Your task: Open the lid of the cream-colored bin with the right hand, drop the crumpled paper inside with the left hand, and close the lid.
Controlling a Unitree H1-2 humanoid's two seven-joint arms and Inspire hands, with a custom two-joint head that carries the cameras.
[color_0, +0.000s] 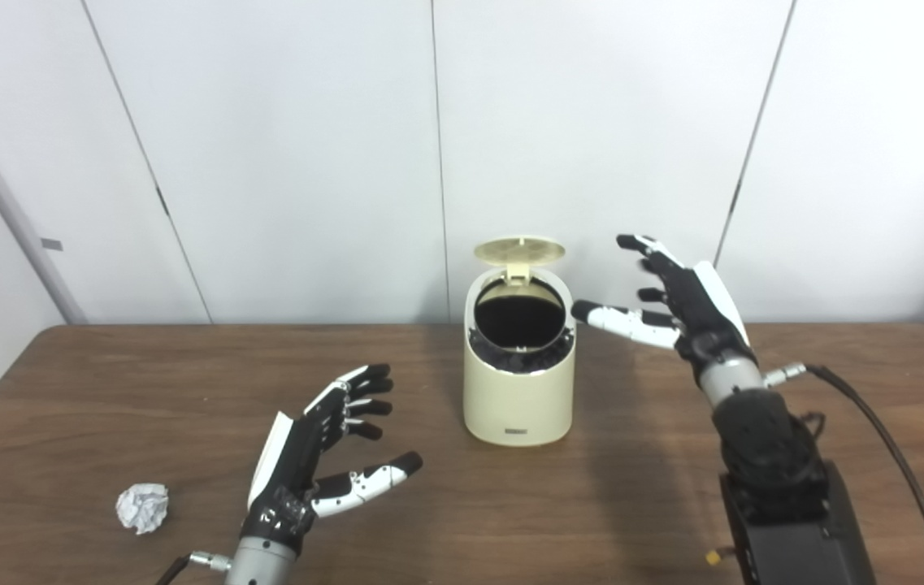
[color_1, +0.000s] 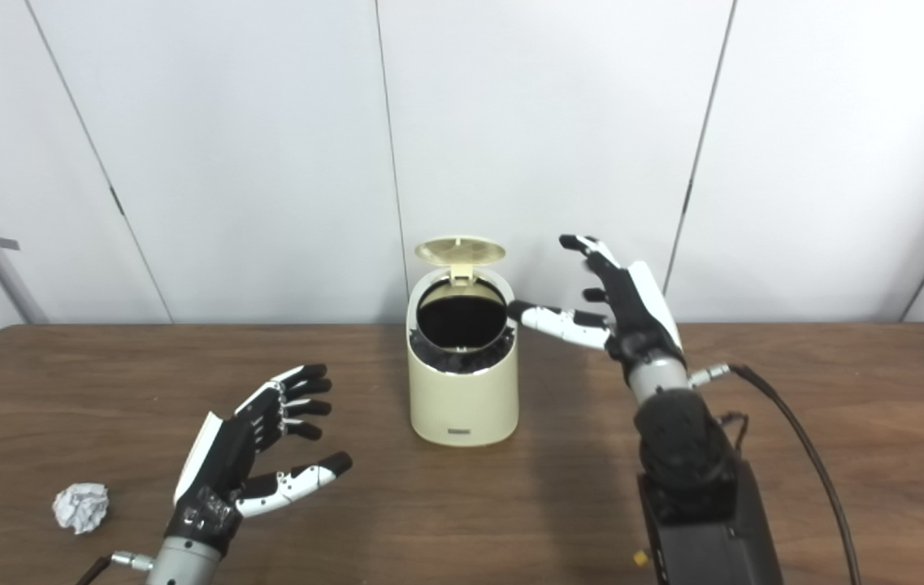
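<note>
The cream-colored bin (color_0: 518, 398) stands on the wooden table near its middle. Its round lid (color_0: 519, 249) is up, tilted back at the hinge, and the dark inside shows. My right hand (color_0: 677, 305) is open, raised just right of the bin's rim, thumb tip close to the rim, holding nothing. The crumpled paper (color_0: 142, 507) lies on the table at the front left. My left hand (color_0: 323, 443) is open and empty, right of the paper and apart from it. The same scene shows in the right eye view, with the bin (color_1: 462, 382) and the paper (color_1: 81, 507).
The brown table (color_0: 104, 390) runs across the whole view, with white wall panels behind it. My right arm's black base (color_0: 787, 520) and a black cable (color_0: 884, 455) lie at the front right.
</note>
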